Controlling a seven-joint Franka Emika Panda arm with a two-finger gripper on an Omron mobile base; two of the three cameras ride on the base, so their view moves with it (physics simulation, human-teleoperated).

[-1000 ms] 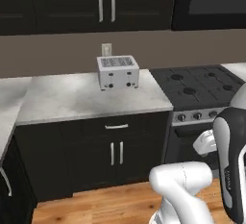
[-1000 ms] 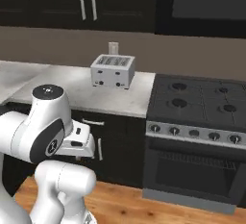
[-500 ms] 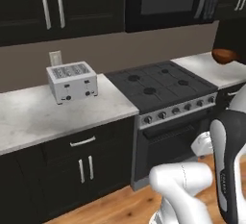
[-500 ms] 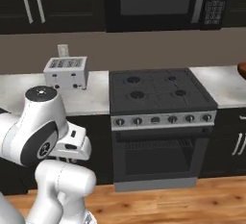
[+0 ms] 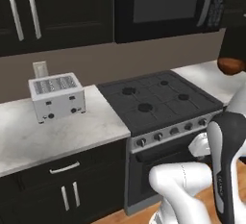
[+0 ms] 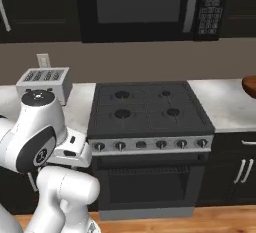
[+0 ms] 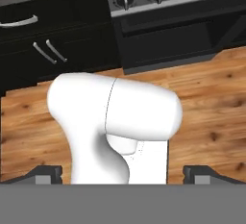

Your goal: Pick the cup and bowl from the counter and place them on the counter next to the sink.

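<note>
The glossy reddish-brown bowl (image 5: 231, 65) sits on the white marble counter (image 5: 207, 80) right of the stovetop, at the right edge of the left base view. In the right base view the bowl (image 6: 250, 85) is cut by the frame's edge, on the same counter (image 6: 225, 102). The cup and the sink are out of view. My arm is folded low in front of the base. In the hand view my gripper (image 7: 125, 175) is open, its fingertips (image 7: 48, 174) wide apart, pointing down at the wooden floor, far from the bowl.
A black stovetop (image 5: 158, 100) with an oven below lies between me and the bowl. A silver toaster (image 5: 56, 95) stands on the counter to the left. A microwave (image 6: 145, 7) and dark cabinets hang above. Wooden floor (image 7: 211, 103) runs along the cabinet fronts.
The whole picture has shifted: the base has turned right and moved a little closer to the counter. The toaster has slid left in the frames and the bowl has come further in. The gripper stays open.
</note>
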